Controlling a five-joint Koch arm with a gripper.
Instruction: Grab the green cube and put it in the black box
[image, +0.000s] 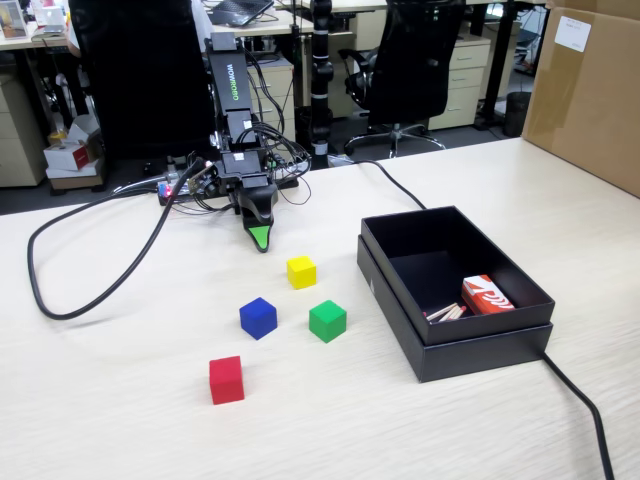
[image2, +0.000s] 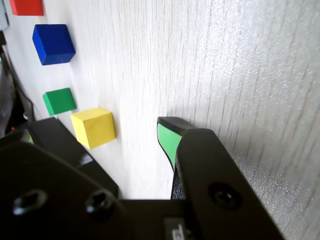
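Fingers (image: 260, 238) hang low over the desk (image: 120, 400), green-padded tip pointing down, holding nothing. In the wrist view one pad (image2: 167, 137) shows clearly and a gap of bare desk separates it from the other jaw's dark body: parted, by my reading.

Green cube (image: 327, 320) sits on the desk, nearer the camera and to the right of the fingers in the fixed view, with the yellow cube (image: 301, 271) between them. The reach must pass over or around yellow.

Black box (image: 455, 330) lies right of the green cube, apart from it, open-topped. Inside: a red-and-white packet (image: 486, 295) and some thin sticks (image: 446, 312).
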